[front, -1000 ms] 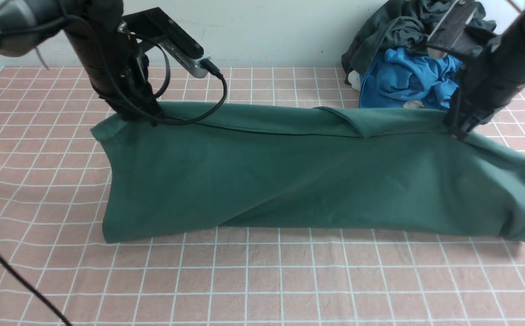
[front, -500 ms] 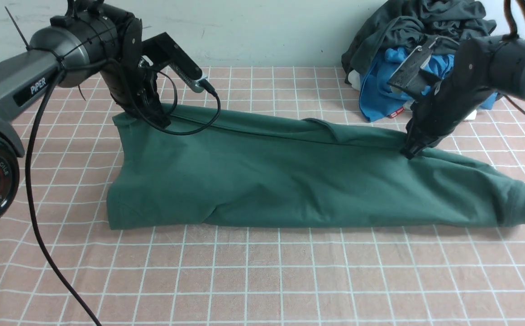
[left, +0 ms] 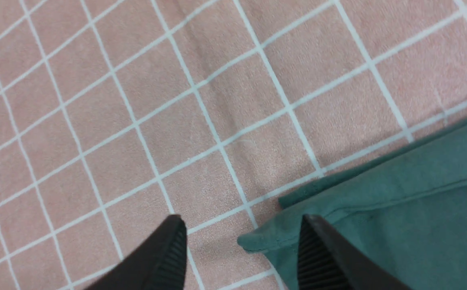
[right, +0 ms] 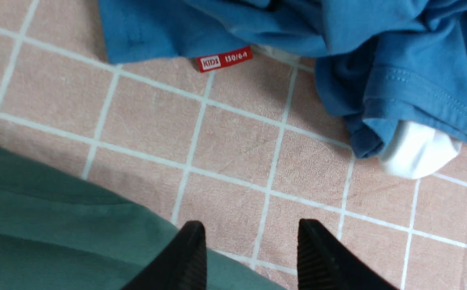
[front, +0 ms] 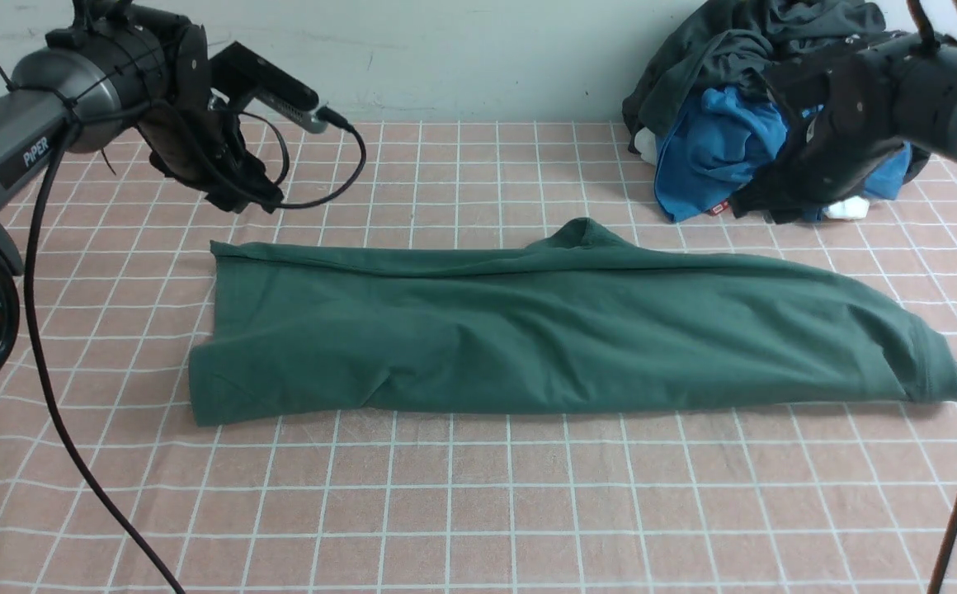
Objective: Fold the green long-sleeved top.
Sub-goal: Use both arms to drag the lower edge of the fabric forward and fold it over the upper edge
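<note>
The green long-sleeved top [front: 561, 330] lies flat on the checked cloth, folded into a long band across the middle. Its logo and neck label are hidden. My left gripper [front: 252, 200] hovers above and behind the top's far left corner; in the left wrist view it [left: 243, 225] is open and empty, with that corner [left: 358, 217] below it. My right gripper [front: 755, 213] hovers behind the top's far right edge, near the clothes pile; in the right wrist view it [right: 251, 231] is open and empty, with the top's edge [right: 56, 225] beside one finger.
A pile of clothes sits at the back right: a dark charcoal-grey garment [front: 742, 41] over a bright blue garment [front: 718, 144], which also shows in the right wrist view [right: 338, 40] with a red tag and a white piece. The pink checked cloth [front: 478, 511] covers the table.
Both grippers laid the top's upper edge down away from me, let go and moved clear. The top now lies flat. Both arms have drawn back toward the far side.
</note>
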Robot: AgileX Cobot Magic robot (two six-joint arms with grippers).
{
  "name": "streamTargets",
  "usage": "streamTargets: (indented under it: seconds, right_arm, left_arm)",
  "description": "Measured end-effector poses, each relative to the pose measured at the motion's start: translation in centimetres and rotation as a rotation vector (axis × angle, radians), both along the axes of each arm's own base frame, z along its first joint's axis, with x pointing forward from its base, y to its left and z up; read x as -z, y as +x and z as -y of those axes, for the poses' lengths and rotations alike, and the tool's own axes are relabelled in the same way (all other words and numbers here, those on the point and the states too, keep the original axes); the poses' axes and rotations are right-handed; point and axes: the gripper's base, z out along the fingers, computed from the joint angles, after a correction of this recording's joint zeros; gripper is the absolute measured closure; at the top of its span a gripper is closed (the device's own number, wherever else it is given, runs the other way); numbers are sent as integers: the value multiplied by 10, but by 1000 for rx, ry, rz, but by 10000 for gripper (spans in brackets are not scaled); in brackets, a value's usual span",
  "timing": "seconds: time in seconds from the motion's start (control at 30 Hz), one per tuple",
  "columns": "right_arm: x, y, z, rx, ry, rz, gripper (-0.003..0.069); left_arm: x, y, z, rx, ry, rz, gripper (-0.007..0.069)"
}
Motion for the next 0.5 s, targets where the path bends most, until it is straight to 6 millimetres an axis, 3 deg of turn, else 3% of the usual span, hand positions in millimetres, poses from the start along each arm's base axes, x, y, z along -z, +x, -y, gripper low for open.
streamTargets:
  seconds: [0.07,0.17,0.27,0.33,0.37,0.47,0.5]
  right_arm:
    - [-6,-1,-7,-5,9,-6,349]
    - [-11,-8,-43,-103,82,-49,346]
    - [-1,-16,-75,-213,159,-117,346]
    - [6,-18,-88,-267,195,-142,346]
    - [21,-19,-103,-323,221,-173,346]
    - [48,-14,-115,-359,239,-179,346]
    - [48,-14,-115,-358,240,-173,346]
  left_arm:
    - [-10,0,1,-17,-18,9,237]
    - [-35,-4,7,-47,-93,-13,219]
    - [-45,-11,17,-41,-140,-71,246]
    - [-47,-15,22,-33,-158,-97,277]
    - [-47,-18,30,-16,-167,-125,326]
    - [-47,-21,43,30,-171,-142,430]
    - [-47,-21,44,34,-171,-143,445]
